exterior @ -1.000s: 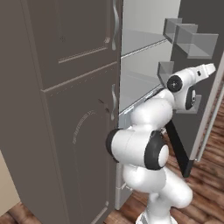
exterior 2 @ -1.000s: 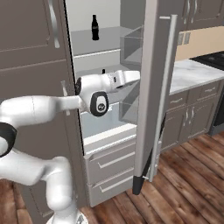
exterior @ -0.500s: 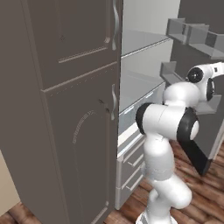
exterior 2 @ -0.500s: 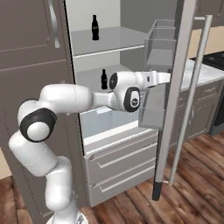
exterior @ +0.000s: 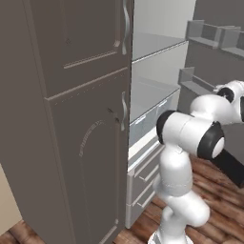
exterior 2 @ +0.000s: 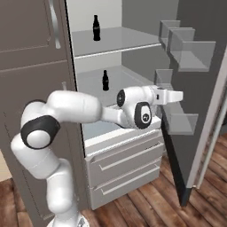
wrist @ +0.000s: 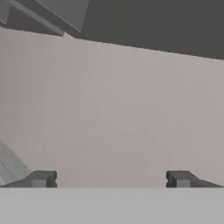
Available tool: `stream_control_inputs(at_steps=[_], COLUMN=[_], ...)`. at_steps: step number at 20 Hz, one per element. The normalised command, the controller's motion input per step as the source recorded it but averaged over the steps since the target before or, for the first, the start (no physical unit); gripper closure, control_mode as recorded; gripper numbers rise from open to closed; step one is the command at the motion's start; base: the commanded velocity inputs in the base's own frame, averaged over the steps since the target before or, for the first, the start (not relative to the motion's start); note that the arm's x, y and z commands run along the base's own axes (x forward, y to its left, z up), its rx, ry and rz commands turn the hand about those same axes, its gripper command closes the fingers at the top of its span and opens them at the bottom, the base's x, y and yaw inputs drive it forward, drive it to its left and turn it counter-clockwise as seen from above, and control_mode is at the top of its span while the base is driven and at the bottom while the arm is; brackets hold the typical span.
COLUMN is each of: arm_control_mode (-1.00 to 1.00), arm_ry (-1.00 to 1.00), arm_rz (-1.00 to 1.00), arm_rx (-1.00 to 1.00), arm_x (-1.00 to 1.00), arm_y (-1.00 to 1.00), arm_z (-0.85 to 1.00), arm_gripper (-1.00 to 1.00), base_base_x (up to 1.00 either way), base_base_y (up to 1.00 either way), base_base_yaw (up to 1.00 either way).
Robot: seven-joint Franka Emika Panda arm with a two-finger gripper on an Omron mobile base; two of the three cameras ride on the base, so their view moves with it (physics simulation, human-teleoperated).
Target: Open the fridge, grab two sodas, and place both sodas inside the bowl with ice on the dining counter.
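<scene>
We find the tall light-grey fridge [exterior 2: 133, 133] open, its door swung wide to the right, white shelves exposed. Two small black narrow-necked soda bottles stand upright inside: one [exterior 2: 95, 28] on the upper shelf, the other [exterior 2: 105, 80] on the shelf below, well apart from each other.

The white arm's two-finger gripper [wrist: 109, 178] sits near the door's inner bins. Its fingers [wrist: 40, 178] are spread wide and hold nothing, facing a plain grey panel.

We judge the bottles light, rigid and smooth, likely to tip if nudged. The body below the neck looks the safest place to grip, squarely from the side.

The right base view shows both bottles and the hand. The left base view offers the brown-grey arched-panel cabinet [exterior: 71, 119] and the shelf edges.
</scene>
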Motion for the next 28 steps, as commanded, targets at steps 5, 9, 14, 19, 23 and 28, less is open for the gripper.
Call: stream_control_inputs(at_steps=[5,9,14,19,23,28], arm_control_mode=[-1.00,-1.00,-1.00,-1.00,-1.00,-1.00], arm_ry=[-0.14,-0.02,0.00,0.09,0.20,0.29], arm_rz=[0.00,0.00,0.00,0.04,0.10,0.11], arm_rx=[0.07,0.09,0.14,0.19,0.23,0.24], arm_x=[-0.88,-0.51,-0.33,-0.34,-0.31,-0.23], arm_y=[0.37,0.47,0.35,0.31,0.32,0.44], arm_z=[0.07,0.33,0.36,0.38,0.45,0.57], arm_gripper=[-1.00,-1.00,-1.00,-1.00,-1.00,-1.00], base_base_x=[0.00,0.00,0.00,0.00,0.00,0.00], base_base_y=[0.00,0.00,0.00,0.00,0.00,0.00], base_base_yaw=[0.00,0.00,0.00,0.00,0.00,0.00])
